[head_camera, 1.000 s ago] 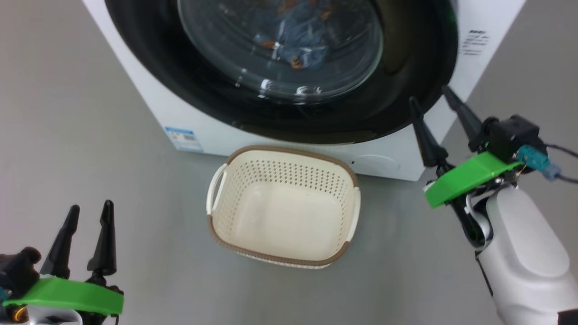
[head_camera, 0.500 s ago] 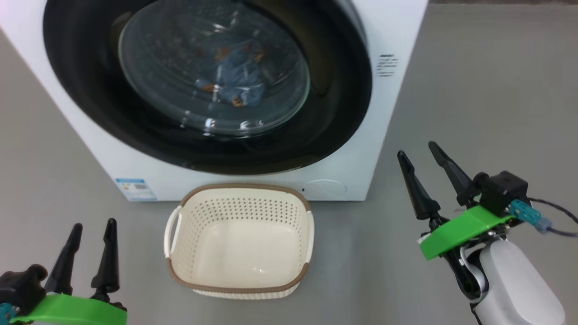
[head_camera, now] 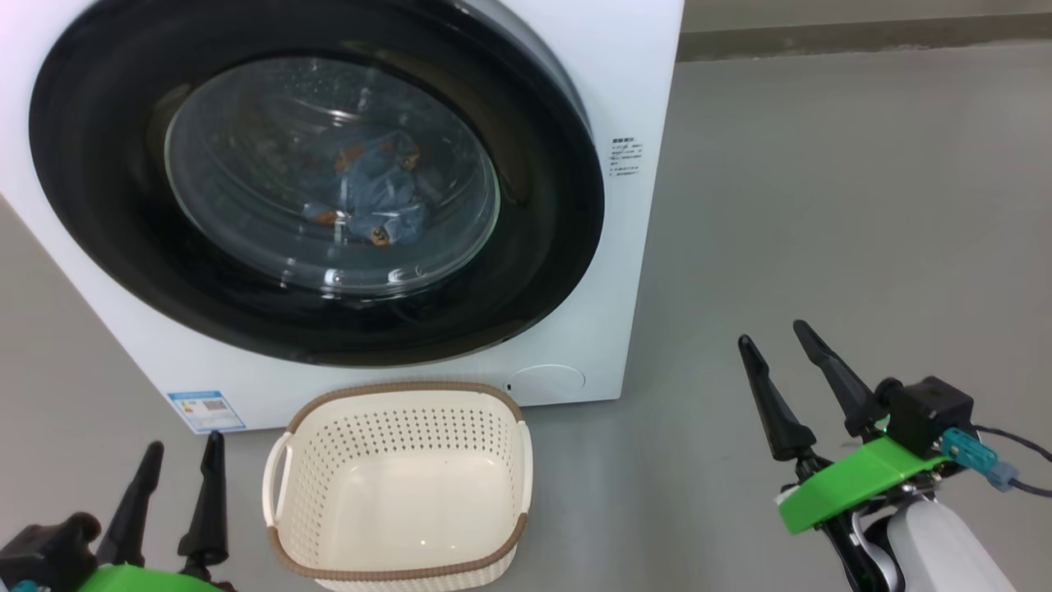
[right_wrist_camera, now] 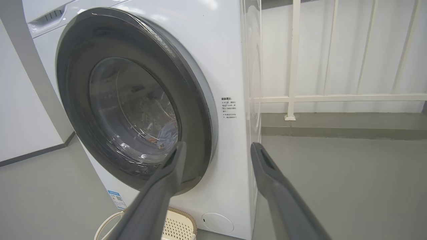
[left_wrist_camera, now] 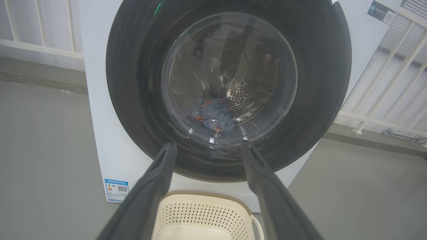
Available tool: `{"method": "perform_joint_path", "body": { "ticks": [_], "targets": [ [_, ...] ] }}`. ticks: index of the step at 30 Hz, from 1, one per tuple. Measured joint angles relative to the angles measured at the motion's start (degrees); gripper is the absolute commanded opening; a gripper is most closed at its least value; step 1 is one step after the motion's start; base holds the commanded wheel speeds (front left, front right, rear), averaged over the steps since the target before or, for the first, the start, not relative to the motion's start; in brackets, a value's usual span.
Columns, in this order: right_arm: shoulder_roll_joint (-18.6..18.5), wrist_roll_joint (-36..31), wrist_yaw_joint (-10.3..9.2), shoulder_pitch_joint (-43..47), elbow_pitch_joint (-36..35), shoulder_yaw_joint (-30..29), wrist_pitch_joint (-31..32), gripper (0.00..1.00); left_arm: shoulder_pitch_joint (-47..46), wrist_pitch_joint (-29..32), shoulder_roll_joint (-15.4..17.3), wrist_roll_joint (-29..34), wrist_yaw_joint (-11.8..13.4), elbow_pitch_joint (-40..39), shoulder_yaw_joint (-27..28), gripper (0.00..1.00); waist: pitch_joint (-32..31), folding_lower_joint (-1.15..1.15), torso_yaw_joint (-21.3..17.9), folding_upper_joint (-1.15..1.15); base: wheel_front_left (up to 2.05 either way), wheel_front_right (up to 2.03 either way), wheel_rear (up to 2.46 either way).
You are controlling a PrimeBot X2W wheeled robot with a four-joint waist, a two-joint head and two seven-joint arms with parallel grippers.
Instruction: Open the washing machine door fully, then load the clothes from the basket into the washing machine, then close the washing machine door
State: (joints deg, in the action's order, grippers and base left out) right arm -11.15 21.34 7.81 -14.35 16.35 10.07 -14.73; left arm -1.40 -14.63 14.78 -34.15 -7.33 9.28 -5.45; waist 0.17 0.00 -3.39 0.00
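Observation:
The washing machine (head_camera: 641, 99) stands in front of me with its round black washing machine door (head_camera: 534, 271) flat against the front. Through the glass I see the light blue clothes (head_camera: 370, 197) lying in the drum. The cream basket (head_camera: 403, 386) sits on the floor just below the door, with nothing inside. My left gripper (head_camera: 185, 444) is open at the lower left, beside the basket. My right gripper (head_camera: 771, 334) is open too, off to the right of the machine's corner. The left wrist view looks between the open left gripper (left_wrist_camera: 207, 145) at the door (left_wrist_camera: 320, 83), the clothes (left_wrist_camera: 215, 115) and the basket (left_wrist_camera: 200, 196). The right gripper (right_wrist_camera: 218, 145) points at the door's right edge (right_wrist_camera: 203, 110).
Grey floor lies open to the right of the machine. A white railing (right_wrist_camera: 293, 60) runs behind it on that side. A blue label sticker (head_camera: 205, 409) marks the machine's lower left front. A pale wall (right_wrist_camera: 20, 110) stands to the machine's left.
The head camera has tilted up and swung, so the whole picture has shifted. My right gripper now stands farther back from the door's right rim. The left gripper has moved closer to the basket.

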Motion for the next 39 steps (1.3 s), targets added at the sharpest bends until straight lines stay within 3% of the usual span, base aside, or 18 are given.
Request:
{"method": "perform_joint_path", "body": {
  "ticks": [39],
  "targets": [
    [1.26,-0.51,0.00,2.82,-1.15,-2.69,0.00,1.00,0.47,0.00,-0.34,0.03,0.09,0.42,-0.74,1.00,-0.90,0.00,0.09,0.00,0.00,0.00,0.00]
  ]
}}
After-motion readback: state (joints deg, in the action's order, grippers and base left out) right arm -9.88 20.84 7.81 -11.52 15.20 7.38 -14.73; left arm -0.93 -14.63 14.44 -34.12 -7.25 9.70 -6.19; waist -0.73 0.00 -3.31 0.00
